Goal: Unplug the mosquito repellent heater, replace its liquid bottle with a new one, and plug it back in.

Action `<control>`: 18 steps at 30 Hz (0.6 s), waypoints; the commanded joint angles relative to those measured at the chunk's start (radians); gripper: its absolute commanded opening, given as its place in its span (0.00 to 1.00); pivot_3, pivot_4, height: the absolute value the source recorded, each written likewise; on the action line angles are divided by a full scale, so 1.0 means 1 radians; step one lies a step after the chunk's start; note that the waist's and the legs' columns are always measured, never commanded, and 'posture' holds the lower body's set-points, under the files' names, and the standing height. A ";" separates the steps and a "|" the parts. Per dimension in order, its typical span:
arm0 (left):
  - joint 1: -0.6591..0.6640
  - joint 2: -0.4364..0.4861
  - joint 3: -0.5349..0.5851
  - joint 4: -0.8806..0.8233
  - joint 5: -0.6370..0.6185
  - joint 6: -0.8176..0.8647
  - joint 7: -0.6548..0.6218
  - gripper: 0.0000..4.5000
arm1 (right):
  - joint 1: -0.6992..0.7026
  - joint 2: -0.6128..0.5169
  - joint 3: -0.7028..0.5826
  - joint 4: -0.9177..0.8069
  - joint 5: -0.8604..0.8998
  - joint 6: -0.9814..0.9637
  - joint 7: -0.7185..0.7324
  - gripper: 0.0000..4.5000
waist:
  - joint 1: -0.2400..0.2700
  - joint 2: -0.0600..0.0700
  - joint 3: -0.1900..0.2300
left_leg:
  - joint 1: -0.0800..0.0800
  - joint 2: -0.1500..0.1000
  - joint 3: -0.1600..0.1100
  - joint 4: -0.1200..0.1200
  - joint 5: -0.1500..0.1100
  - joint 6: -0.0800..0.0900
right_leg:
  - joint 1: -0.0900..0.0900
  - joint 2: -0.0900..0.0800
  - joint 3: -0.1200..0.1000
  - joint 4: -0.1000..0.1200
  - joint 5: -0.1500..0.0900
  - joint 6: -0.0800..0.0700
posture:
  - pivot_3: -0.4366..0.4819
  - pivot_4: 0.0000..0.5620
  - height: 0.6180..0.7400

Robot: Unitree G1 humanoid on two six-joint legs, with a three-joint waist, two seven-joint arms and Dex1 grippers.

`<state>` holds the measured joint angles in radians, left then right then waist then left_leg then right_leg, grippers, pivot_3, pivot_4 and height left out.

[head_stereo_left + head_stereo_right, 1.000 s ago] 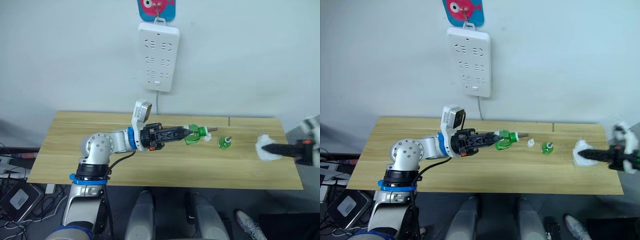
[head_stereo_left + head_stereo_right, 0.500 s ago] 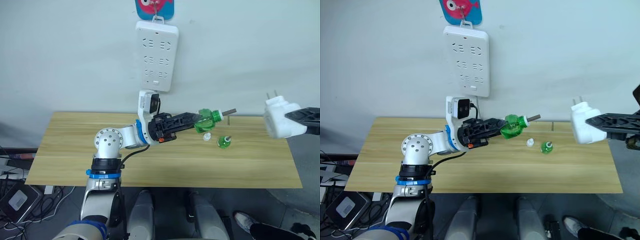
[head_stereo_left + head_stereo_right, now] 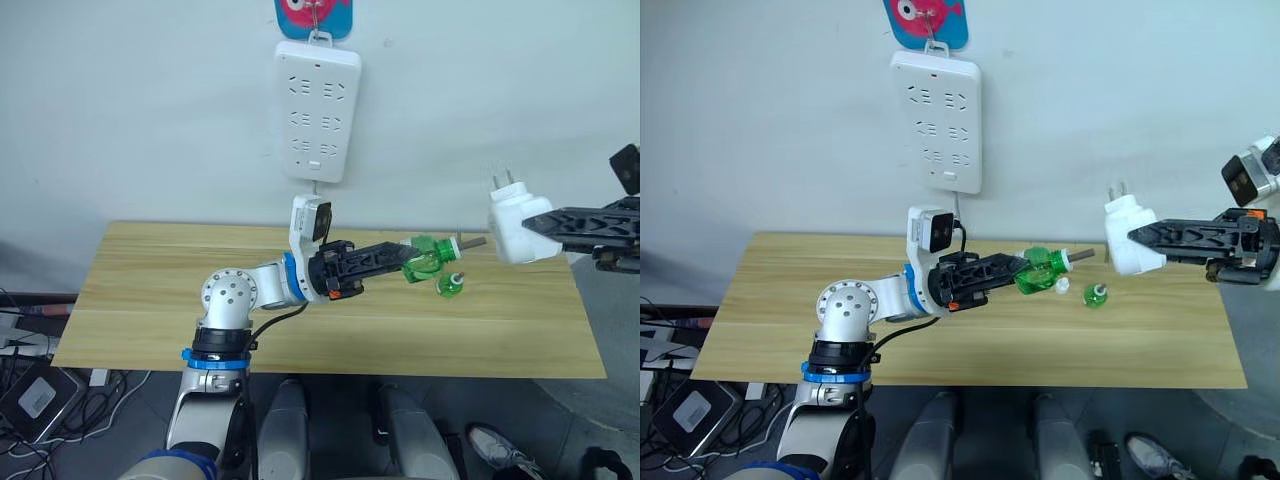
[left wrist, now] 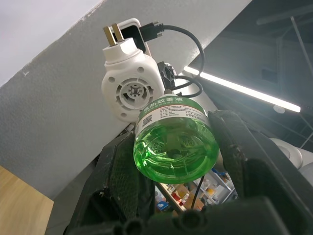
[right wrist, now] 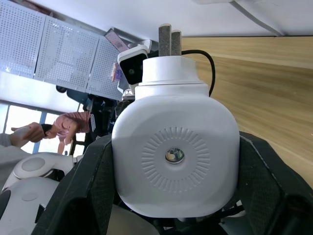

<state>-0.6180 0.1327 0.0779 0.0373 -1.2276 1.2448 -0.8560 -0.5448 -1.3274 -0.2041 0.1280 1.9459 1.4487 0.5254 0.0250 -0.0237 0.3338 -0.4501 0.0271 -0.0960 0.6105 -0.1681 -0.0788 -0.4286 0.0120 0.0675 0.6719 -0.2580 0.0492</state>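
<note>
Above the wooden table (image 3: 150, 300), both arms are raised w/ loads held in the air. Left gripper (image 3: 400, 263) has its fingers clamped on a green bottle (image 3: 428, 259), gripping it around the body; bottle lies roughly horizontal, dark wick tip pointing toward the robot's right. Left wrist view confirms: bottle (image 4: 175, 138) base faces the camera, black fingers (image 4: 122, 181) pressed on both sides, printed label band visible around its upper part. Right gripper (image 3: 1137, 240) has its fingers closed on the heater (image 3: 1128, 234), white rounded body, two metal prongs pointing up, held well above the table near its right end. Right wrist view: heater (image 5: 176, 152) sits between the fingers, round ribbed face w/ small centre hole toward the camera, prongs at far end. Wick tip and heater are near each other, not touching; in the left wrist view the heater's (image 4: 131, 85) vented opening lies just past the bottle. On the table below the bottle: a second, smaller green bottle (image 3: 447, 285) standing upright, and just beside it a small white cap (image 3: 1063, 285). On the wall behind, a white power strip (image 3: 316, 111) hangs from a hook under a blue-and-pink fish sign (image 3: 312, 17), cord dropping toward the table.
</note>
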 commanded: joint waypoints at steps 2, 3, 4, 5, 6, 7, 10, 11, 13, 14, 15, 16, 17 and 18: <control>-0.001 -0.005 -0.020 -0.012 0.015 -0.026 -0.025 0.50 | -0.019 -0.004 -0.026 -0.029 0.026 -0.010 0.006 0.66 | 0.000 0.000 0.000 | 0.000 0.000 0.000 0.000 0.000 0.000 | 0.000 0.000 0.000 0.000 0.000 0.000 | 0.62 0.54 1.00; -0.001 -0.005 -0.024 -0.007 0.022 -0.031 -0.030 0.50 | -0.021 -0.007 -0.025 -0.029 0.026 -0.007 0.012 0.66 | 0.000 0.000 0.000 | 0.000 0.000 0.000 0.000 0.000 0.000 | 0.000 0.000 0.000 0.000 0.000 0.000 | 0.62 0.54 1.00; -0.003 -0.006 -0.024 -0.001 0.025 -0.033 -0.031 0.50 | -0.027 -0.011 -0.021 -0.024 0.026 -0.003 0.020 0.66 | 0.000 0.000 0.000 | 0.000 0.000 0.000 0.000 0.000 0.000 | 0.000 0.000 0.000 0.000 0.000 0.000 | 0.62 0.54 1.00; -0.004 -0.007 -0.025 0.003 0.026 -0.035 -0.032 0.50 | -0.034 -0.017 -0.016 -0.019 0.026 0.004 0.031 0.66 | 0.000 0.000 0.000 | 0.000 0.000 0.000 0.000 0.000 0.000 | 0.000 0.000 0.000 0.000 0.000 0.000 | 0.62 0.54 1.00; -0.005 -0.007 -0.025 0.005 0.026 -0.035 -0.034 0.50 | -0.038 -0.024 -0.012 -0.016 0.026 0.009 0.042 0.66 | 0.000 0.000 0.000 | 0.000 0.000 0.000 0.000 0.000 0.000 | 0.000 0.000 0.000 0.001 0.000 0.000 | 0.62 0.54 1.00; -0.006 -0.006 -0.027 0.006 0.027 -0.036 -0.036 0.50 | -0.042 -0.030 -0.009 -0.014 0.026 0.012 0.048 0.66 | 0.000 0.000 0.000 | 0.000 0.000 0.000 0.000 0.000 0.000 | 0.000 0.000 0.000 0.001 0.000 0.000 | 0.62 0.54 1.00; -0.009 -0.007 -0.032 0.014 0.033 -0.040 -0.042 0.50 | -0.051 -0.046 0.003 -0.003 0.026 0.022 0.070 0.66 | -0.001 0.000 0.000 | 0.000 0.000 0.000 0.000 0.000 0.000 | 0.000 0.000 0.000 0.001 0.000 0.000 | 0.61 0.55 1.00; -0.011 -0.007 -0.033 0.019 0.036 -0.043 -0.045 0.50 | -0.050 -0.054 0.007 -0.004 0.026 0.024 0.080 0.66 | -0.001 0.000 0.000 | 0.000 0.000 0.000 0.000 0.000 0.000 | 0.000 0.000 0.000 0.001 0.000 0.000 | 0.61 0.55 1.00; -0.014 -0.013 -0.034 0.032 0.046 -0.054 -0.048 0.50 | -0.042 -0.067 0.011 -0.014 0.026 0.025 0.099 0.66 | -0.001 0.000 0.000 | 0.000 0.000 0.000 0.000 0.000 0.000 | 0.000 0.000 0.000 0.001 0.000 0.000 | 0.61 0.55 1.00; -0.017 -0.017 -0.035 0.038 0.052 -0.059 -0.051 0.50 | -0.035 -0.074 0.012 -0.021 0.026 0.025 0.109 0.66 | -0.001 0.000 0.000 | 0.000 0.000 0.000 0.000 0.000 0.000 | 0.000 0.000 0.000 0.001 0.000 0.000 | 0.61 0.55 1.00; -0.022 -0.023 -0.035 0.043 0.054 -0.065 -0.051 0.50 | -0.025 -0.073 0.009 -0.029 0.026 0.017 0.099 0.66 | -0.001 0.000 0.000 | 0.000 0.000 0.000 0.000 0.000 0.000 | 0.000 0.000 0.000 0.001 0.000 0.000 | 0.61 0.55 1.00; -0.027 -0.029 -0.036 0.046 0.055 -0.069 -0.052 0.50 | -0.018 -0.071 0.008 -0.034 0.026 0.011 0.092 0.66 | -0.001 0.000 0.000 | 0.000 0.000 0.000 0.000 0.000 0.000 | 0.000 0.000 0.000 0.001 0.000 0.000 | 0.61 0.55 1.00; -0.030 -0.034 -0.037 0.047 0.056 -0.072 -0.053 0.50 | -0.016 -0.070 0.008 -0.035 0.026 0.006 0.089 0.66 | -0.001 0.000 0.000 | 0.000 0.000 0.000 0.000 0.000 0.000 | 0.000 0.000 0.000 0.001 0.000 0.000 | 0.61 0.55 1.00; -0.031 -0.037 -0.040 0.045 0.058 -0.073 -0.057 0.50 | -0.018 -0.066 0.010 -0.034 0.026 0.003 0.084 0.66 | -0.001 0.000 0.000 | 0.000 0.000 0.000 0.001 0.000 0.000 | 0.000 0.000 0.000 0.001 0.000 0.000 | 0.61 0.55 1.00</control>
<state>-0.6329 0.1079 0.0461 0.0971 -1.1628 1.1859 -0.8888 -0.5585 -1.3790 -0.1720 0.1092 1.9462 1.4668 0.6066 0.0241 -0.0237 0.3338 -0.4501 0.0271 -0.0959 0.6113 -0.1681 -0.0788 -0.4287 0.0120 0.0677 0.6728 -0.2580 0.0491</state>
